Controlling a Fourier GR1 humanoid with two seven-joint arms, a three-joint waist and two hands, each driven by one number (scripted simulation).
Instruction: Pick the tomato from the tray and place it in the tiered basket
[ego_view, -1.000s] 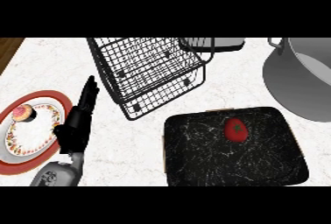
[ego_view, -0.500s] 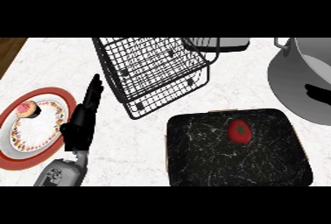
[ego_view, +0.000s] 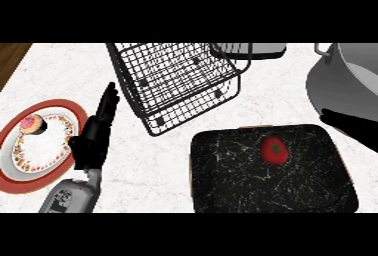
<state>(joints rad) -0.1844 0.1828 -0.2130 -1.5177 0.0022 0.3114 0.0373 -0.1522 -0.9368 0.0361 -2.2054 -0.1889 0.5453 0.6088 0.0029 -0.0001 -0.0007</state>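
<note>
Meanwhile, the right hand had just entered from the right edge, fingers straight and empty, nearing the tomato still on the tray.

Black wire basket, marble-like tray

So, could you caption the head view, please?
Tomato on black tray; wire basket beyond; left hand open.

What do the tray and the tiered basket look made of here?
The tray looks like black stone or marble with a smooth finish, given its white veining; it may only be patterned. The tiered basket looks like dark metal wire: a thin open grid.
</note>
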